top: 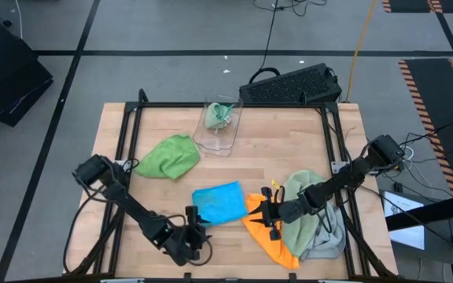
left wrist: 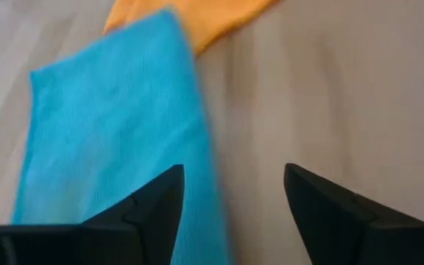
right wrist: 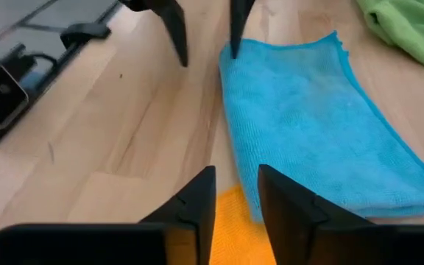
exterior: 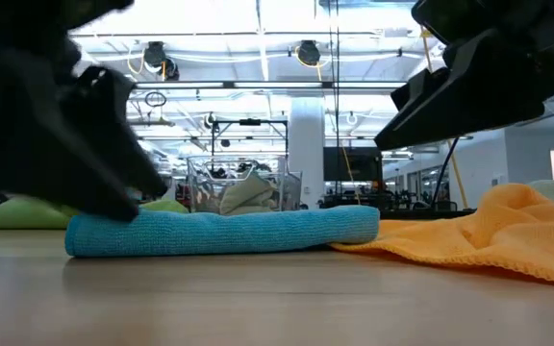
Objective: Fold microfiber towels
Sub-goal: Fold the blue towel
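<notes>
Left tool [top: 193, 226] is spread, empty, right at the blue towel [top: 219, 202]'s near-left corner; right tool [top: 267, 213] is slightly parted over the orange towel [top: 270, 228]. Blue one lies folded mid-counter [top: 289, 141]. It's light, floppy stuff, so I'd pinch a corner or edge.

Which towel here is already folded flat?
The blue towel, a neat flat rectangle between both claws. The bright green, orange and sage green ones lie crumpled.
</notes>
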Tool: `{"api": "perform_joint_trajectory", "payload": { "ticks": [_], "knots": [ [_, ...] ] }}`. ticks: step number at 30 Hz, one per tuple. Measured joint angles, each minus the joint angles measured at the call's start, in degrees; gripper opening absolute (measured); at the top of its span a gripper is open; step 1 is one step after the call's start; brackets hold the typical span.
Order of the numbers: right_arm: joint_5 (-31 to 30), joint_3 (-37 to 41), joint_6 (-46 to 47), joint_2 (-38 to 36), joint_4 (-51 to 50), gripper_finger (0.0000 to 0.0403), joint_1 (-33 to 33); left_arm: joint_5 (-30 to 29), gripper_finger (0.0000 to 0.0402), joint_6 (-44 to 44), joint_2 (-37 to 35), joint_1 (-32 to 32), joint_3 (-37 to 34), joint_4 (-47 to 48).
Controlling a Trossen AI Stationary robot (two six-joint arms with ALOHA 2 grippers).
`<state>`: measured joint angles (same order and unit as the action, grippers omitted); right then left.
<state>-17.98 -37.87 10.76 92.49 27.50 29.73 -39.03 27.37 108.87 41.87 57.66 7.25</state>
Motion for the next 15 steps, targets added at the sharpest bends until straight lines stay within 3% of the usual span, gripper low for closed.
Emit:
{"api": "perform_joint_trajectory", "payload": {
  "ticks": [7, 15],
  "knots": [
    [-0.22, 0.14, -0.95, 0.00, 0.22, 0.0111, -0.41, 2.48, 0.0230, 5.10, 0.88, -1.14, 0.84, 9.54],
    [-0.36, 0.28, -1.39, 0.00, 0.63, 0.0112, -2.16, 6.47, 0.0113, 3.09, 0.68, -2.48, 1.08, 13.15]
  ]
}}
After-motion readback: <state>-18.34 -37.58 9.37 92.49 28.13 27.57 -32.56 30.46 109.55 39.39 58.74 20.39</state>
